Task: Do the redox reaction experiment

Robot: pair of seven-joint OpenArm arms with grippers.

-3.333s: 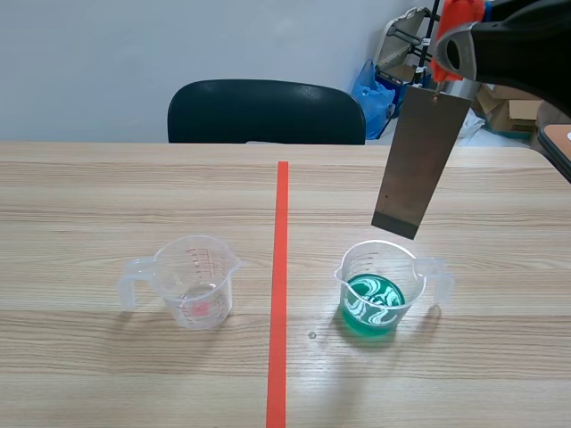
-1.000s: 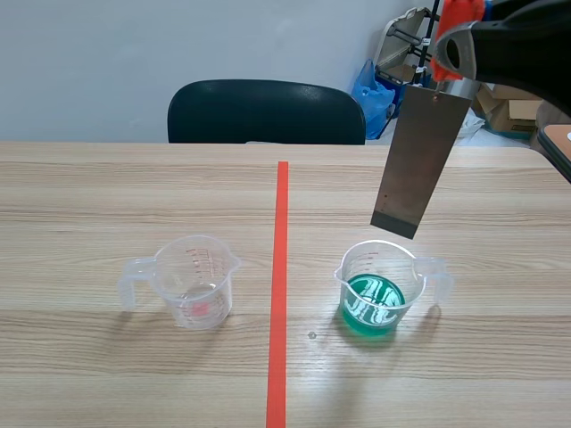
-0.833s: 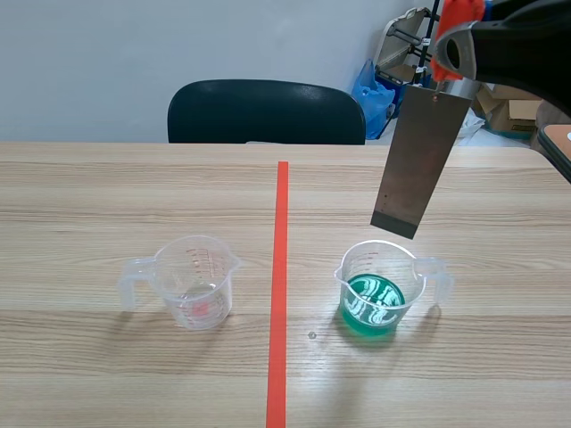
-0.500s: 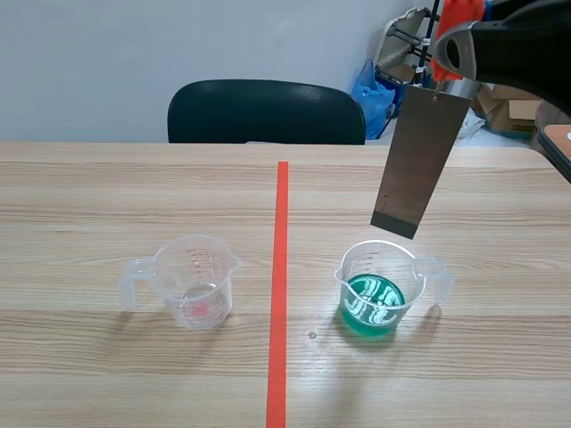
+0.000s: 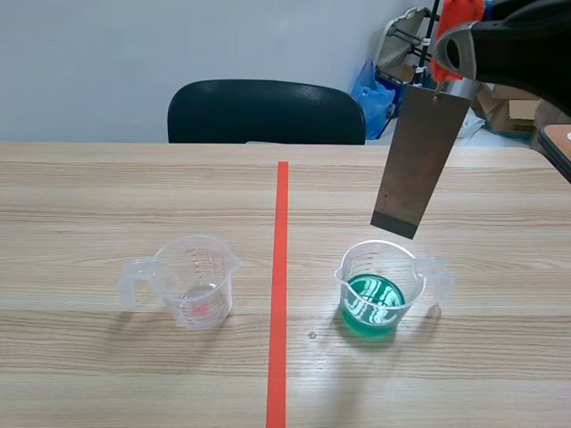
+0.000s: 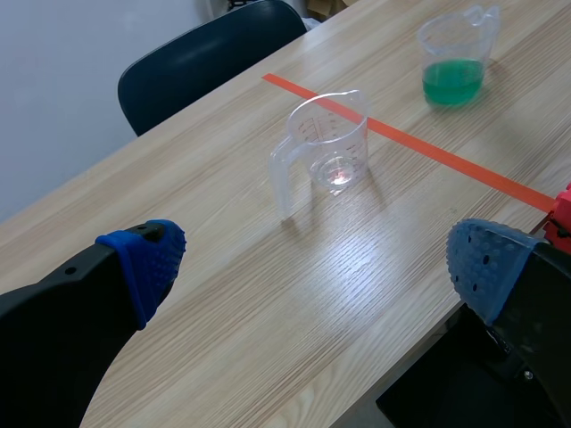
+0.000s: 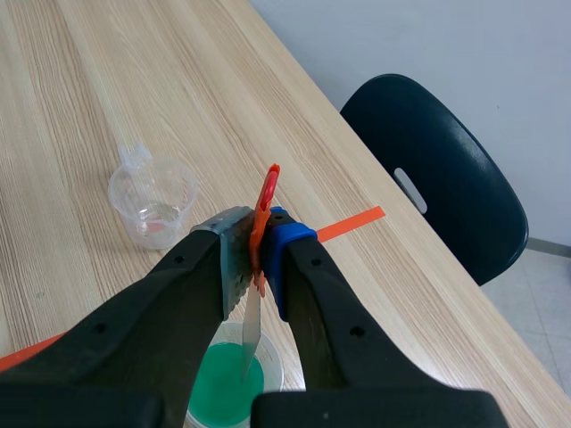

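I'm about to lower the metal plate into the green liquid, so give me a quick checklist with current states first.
1. Grip: right hand shut on the metal plate: ok.
2. Plate over the green beaker, lower edge above its rim: ok.
3. Green beaker upright: ok.
4. The clear beaker upright, across the tape line, out of the path: ok.
5. The left hand open, empty, away from both beakers: ok.
6. Plate narrow enough for the beaker's mouth: cannot tell.
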